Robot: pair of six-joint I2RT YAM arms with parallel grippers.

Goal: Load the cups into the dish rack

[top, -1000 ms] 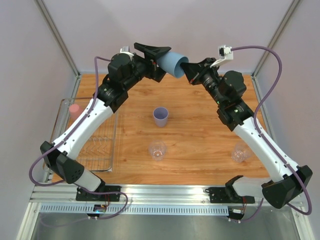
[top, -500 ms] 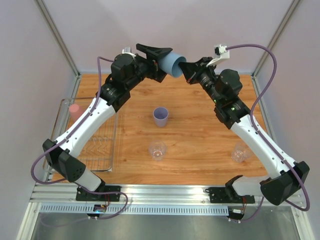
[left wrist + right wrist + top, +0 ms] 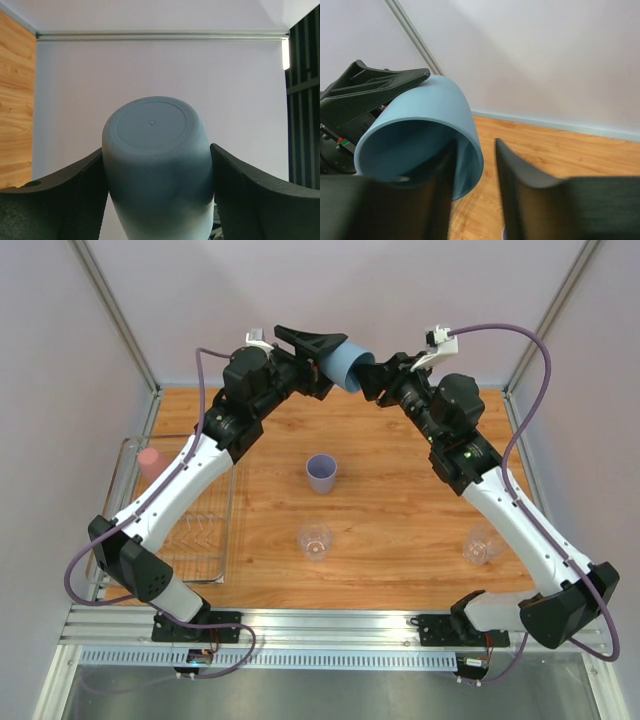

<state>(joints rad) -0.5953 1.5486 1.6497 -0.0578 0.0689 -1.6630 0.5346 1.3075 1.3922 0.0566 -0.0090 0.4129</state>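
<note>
The blue cup (image 3: 346,364) is held high in the air over the table's far edge, lying on its side. My left gripper (image 3: 322,348) is shut on its body; in the left wrist view both fingers press the cup (image 3: 155,165). My right gripper (image 3: 376,380) is open at the cup's mouth, one finger inside the cup (image 3: 420,130), the other outside with a gap to the wall. The lavender cup (image 3: 321,473) stands upright mid-table. Two clear cups (image 3: 315,540) (image 3: 482,545) stand nearer. The pink cup (image 3: 149,462) sits in the dish rack (image 3: 228,530) at the left.
Grey walls and metal frame posts close in the back and sides. An aluminium rail runs along the near edge by the arm bases.
The blue cup and both grippers have hardly shifted. The cups on the table have not moved.
</note>
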